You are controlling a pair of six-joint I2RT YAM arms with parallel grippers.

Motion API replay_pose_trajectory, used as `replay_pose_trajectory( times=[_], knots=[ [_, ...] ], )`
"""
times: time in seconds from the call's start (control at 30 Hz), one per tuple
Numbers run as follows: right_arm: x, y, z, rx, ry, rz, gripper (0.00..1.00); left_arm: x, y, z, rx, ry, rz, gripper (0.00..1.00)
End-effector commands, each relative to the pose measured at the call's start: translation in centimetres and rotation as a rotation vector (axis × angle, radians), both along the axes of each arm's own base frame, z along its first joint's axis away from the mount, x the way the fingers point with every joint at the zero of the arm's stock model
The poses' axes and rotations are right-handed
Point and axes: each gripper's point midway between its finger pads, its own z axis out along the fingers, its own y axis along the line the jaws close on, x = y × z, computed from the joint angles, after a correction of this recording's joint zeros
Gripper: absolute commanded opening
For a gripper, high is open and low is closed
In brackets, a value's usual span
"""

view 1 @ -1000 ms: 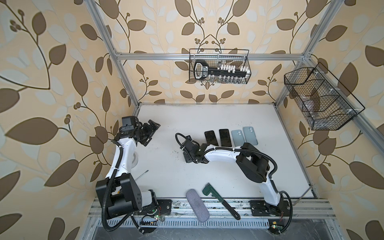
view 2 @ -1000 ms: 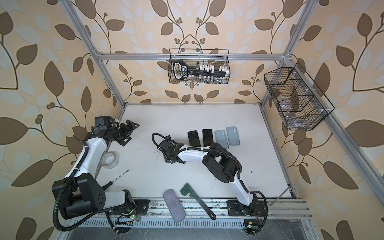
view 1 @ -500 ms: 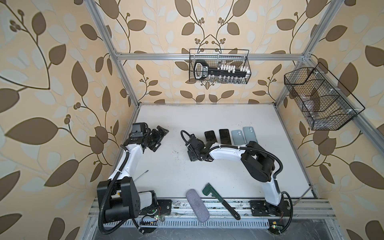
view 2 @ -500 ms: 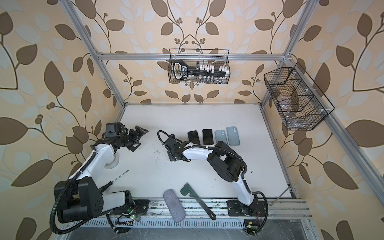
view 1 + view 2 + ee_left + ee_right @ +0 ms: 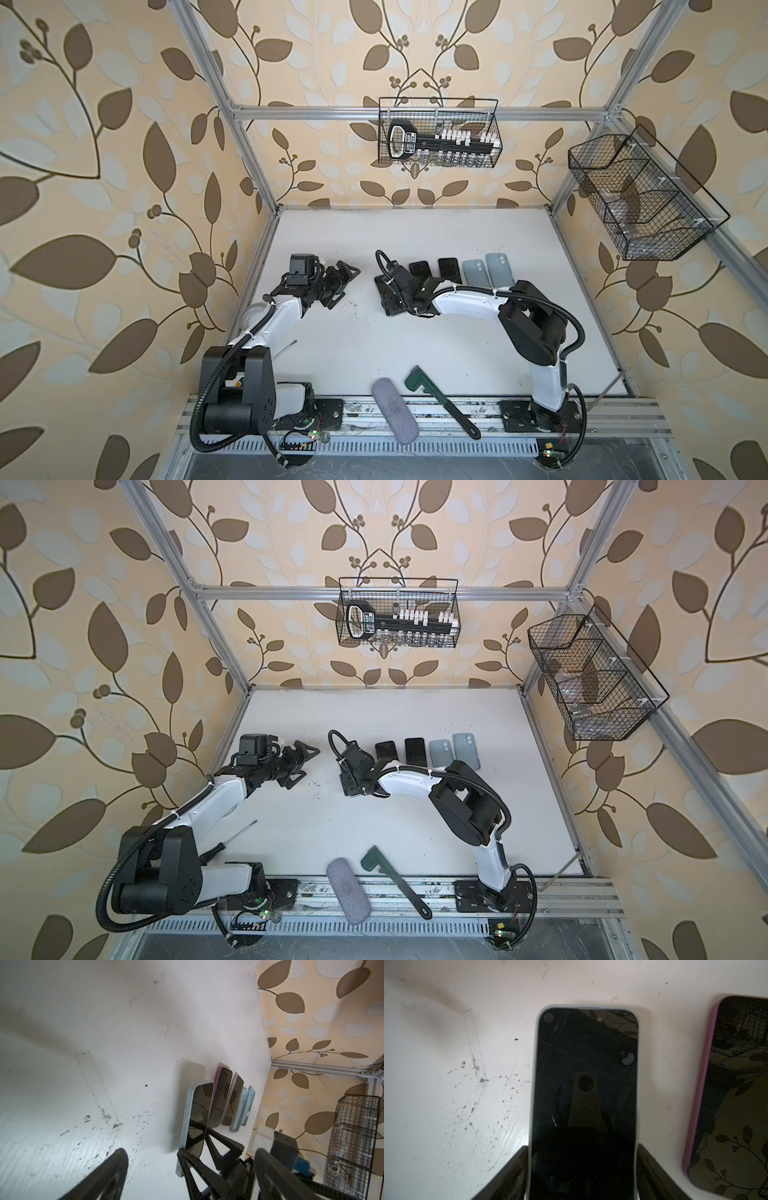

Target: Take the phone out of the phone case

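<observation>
A phone with a dark screen (image 5: 584,1084) sits inside a pale blue-grey phone case (image 5: 534,1084). My right gripper (image 5: 582,1151) is shut on the case's two long sides, near one end. In both top views this gripper (image 5: 388,297) holds it low over the white table (image 5: 415,345), left of the row of phones. My left gripper (image 5: 345,282) hangs open a short way to the left, with nothing between its fingers. In the left wrist view, the cased phone (image 5: 197,1118) lies ahead of the open left gripper (image 5: 191,1153).
Beside the held phone lie a pink-cased phone (image 5: 699,1095), a second dark phone (image 5: 449,268) and two pale blue ones (image 5: 474,272). A tape roll (image 5: 253,316), screwdriver (image 5: 282,349), grey pouch (image 5: 395,411) and green wrench (image 5: 440,401) lie near the front. Wire baskets (image 5: 438,139) hang on the walls.
My left arm has swung right, bringing its open gripper close to the held phone. The right gripper has shifted a little to the right, still holding the cased phone.
</observation>
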Motion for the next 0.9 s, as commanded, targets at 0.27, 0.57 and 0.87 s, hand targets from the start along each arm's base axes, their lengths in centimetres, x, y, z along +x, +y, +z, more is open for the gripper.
replay_pose_trajectory(
  times=[0.27, 0.57, 0.87],
  knots=[
    [-0.7, 1.0, 6.1, 0.252, 0.0, 0.041, 0.56, 1.9, -5.0, 1.6, -0.081, -0.148, -0.164, 0.75],
    [-1.2, 1.2, 7.4, 0.318, 0.015, 0.056, 0.56, 1.7, -7.2, 2.0, -0.089, -0.167, -0.214, 0.57],
    [-1.6, 1.3, 8.0, 0.347, 0.021, 0.066, 0.55, 1.6, -8.0, 2.4, -0.098, -0.184, -0.233, 0.36]
  ],
)
